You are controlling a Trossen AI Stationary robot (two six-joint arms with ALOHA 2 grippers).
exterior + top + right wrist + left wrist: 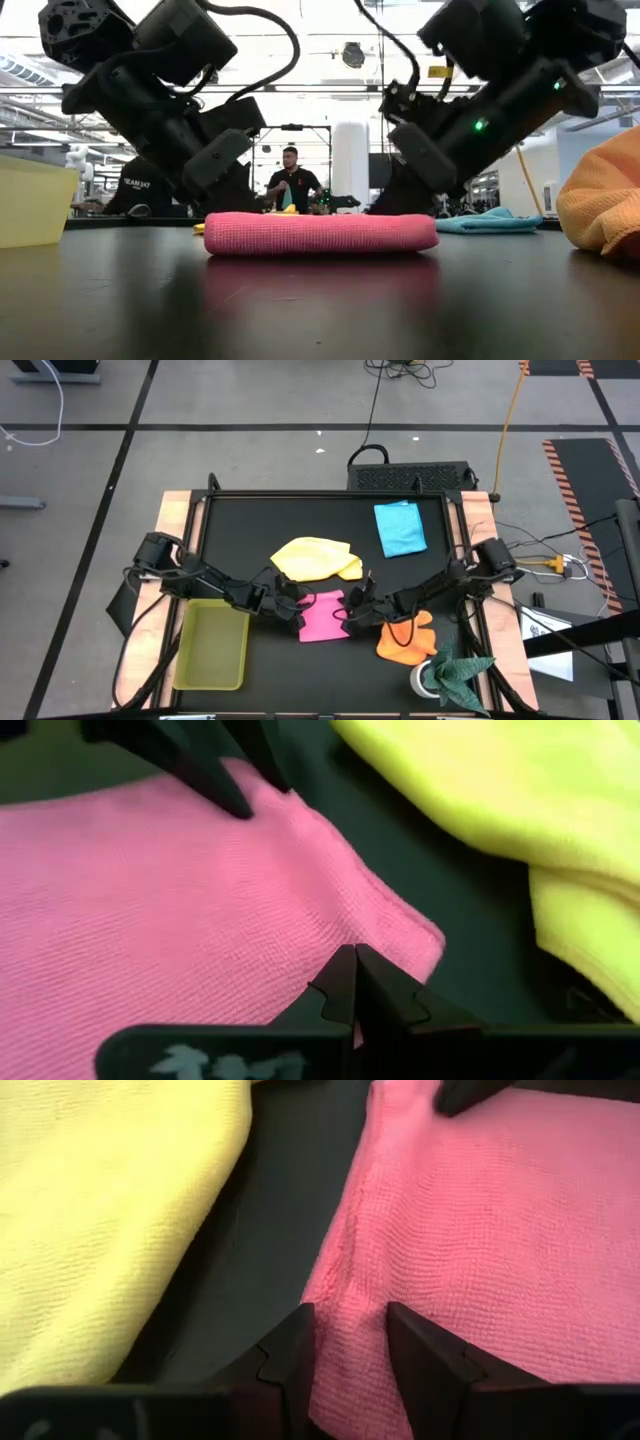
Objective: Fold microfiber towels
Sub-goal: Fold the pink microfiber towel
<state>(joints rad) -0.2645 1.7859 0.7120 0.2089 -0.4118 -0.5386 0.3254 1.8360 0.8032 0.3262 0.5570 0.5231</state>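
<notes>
Pink towel (322, 616) lies flat on the black table top (300, 525), near the front middle, between the two grippers; in the low view it reads as a thick, flat, layered slab (320, 232). Left gripper (291, 606) sits at the towel's left edge, fingers (290, 1370) parted with a fold of pink cloth (350, 1350) between them, so it is grasping the pink towel's edge. Right gripper (352, 609) sits at the towel's right edge, fingers (352, 982) pressed tight together at the pink towel's corner (400, 935); can't tell if any cloth is pinched between them. The left gripper's dark fingers also show farther off in the right wrist view, on the opposite pink edge. Yellow towel (315, 559) is bunched just behind the pink one, near but not touching in the wrist views. Light blue towel (400, 528) lies flat at back right, well apart from the rest. Orange towel (405, 639) is crumpled at front right, just beside the right arm. Green-leaved plant stands at the front right corner, in a white pot. Translucent yellow-green tray (212, 645) sits at front left, beside the left arm. A person (290, 180) stands in the room far behind the table.
</notes>
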